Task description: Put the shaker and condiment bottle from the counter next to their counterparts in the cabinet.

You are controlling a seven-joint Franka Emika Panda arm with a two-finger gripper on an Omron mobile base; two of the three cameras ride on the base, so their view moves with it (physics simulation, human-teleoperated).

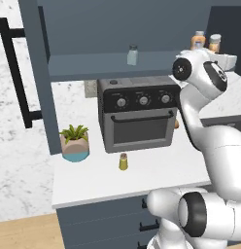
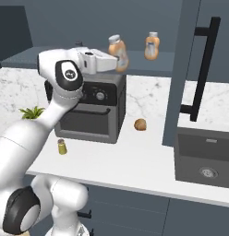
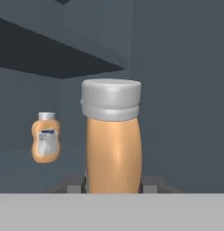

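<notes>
The condiment bottle (image 3: 113, 140) is clamped in the fingers (image 3: 149, 184) inside the cabinet (image 2: 181, 64); a toaster oven (image 1: 137, 114) and the shaker (image 1: 123, 161) are carried by the white worktop (image 1: 156, 170).

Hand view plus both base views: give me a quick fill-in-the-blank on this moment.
1. The hand is shut on the orange-brown squeeze ____ with a grey cap.
2. The small yellow-green shaker stands on the white ____.
3. The pale grey-blue shaker stands in the dark blue ____.

Missing: bottle; counter; cabinet
</notes>
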